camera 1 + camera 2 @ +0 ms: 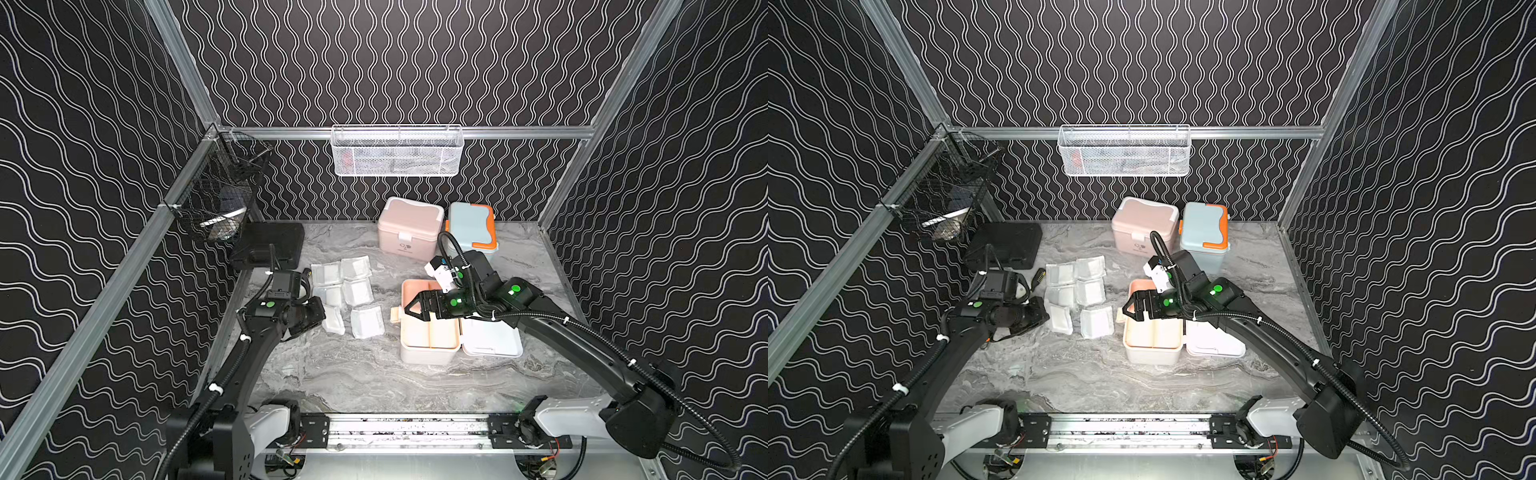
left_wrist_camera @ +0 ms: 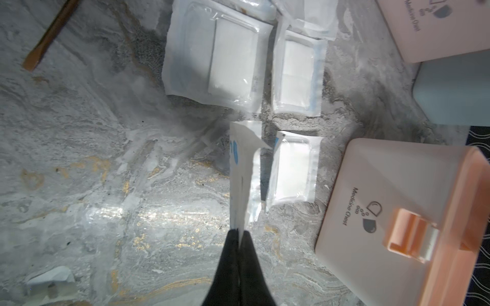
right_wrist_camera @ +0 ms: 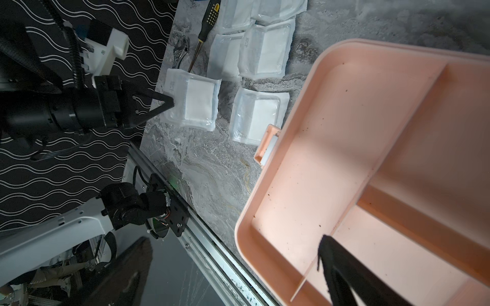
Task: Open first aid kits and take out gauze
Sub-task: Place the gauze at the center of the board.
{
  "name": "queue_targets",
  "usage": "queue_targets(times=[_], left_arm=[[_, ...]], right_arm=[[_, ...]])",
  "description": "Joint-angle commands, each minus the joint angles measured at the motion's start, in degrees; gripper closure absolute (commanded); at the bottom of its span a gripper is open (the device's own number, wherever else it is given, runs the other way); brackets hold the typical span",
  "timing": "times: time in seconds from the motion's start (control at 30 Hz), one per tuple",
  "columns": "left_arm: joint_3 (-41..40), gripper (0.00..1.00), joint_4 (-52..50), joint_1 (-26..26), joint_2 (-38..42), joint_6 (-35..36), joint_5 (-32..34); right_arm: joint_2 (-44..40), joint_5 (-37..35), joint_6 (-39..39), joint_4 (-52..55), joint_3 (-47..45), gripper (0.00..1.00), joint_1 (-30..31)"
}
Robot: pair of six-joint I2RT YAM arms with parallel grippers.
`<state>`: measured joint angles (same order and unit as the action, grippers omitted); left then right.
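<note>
Dim wrist views, glare on marble tabletop (image 2: 148, 214), blurred edges, dark walls

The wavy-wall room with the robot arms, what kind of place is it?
Probably a robot practice booth: two robot arms bolted to a metal rail, wavy panels in an aluminium frame, and a marble-look tabletop with medicine chests.

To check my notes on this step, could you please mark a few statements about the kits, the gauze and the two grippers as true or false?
1. The left gripper is shut on the edge of a gauze packet. True.
2. The pink first aid kit is open. False: its lid is shut; the white kit with the peach tray is the open one.
3. The right gripper holds gauze. False: it is open and empty above the open kit.
4. The blue-grey kit stands closed beside the pink one. True.
</note>
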<state>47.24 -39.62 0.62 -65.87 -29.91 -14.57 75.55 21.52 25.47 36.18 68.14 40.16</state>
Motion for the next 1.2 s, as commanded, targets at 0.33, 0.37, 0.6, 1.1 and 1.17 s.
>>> queue_targets(times=[0.33,0.37,0.6,1.1,1.17], left_arm=[[-1.02,1.00,2.97,-0.62,-7.93,1.34,5.60],[-0.80,1.00,2.82,-0.62,-8.61,1.43,5.69],[0.02,1.00,1.70,-0.62,-10.08,1.61,7.70],[0.57,0.56,0.61,-1.15,-4.25,0.65,5.83],[0.95,0.52,0.35,-1.18,-3.28,0.56,4.36]], right_arm=[[-1.34,-1.00,-0.78,1.18,-0.64,0.00,0.09],[-1.45,-0.96,-0.69,1.17,-0.73,0.00,0.09],[-1.73,-0.69,-0.51,1.34,-0.80,0.00,0.09],[-2.60,0.81,2.28,0.58,-1.70,0.00,0.18],[-2.29,0.89,2.70,0.64,-1.40,0.00,0.27]])
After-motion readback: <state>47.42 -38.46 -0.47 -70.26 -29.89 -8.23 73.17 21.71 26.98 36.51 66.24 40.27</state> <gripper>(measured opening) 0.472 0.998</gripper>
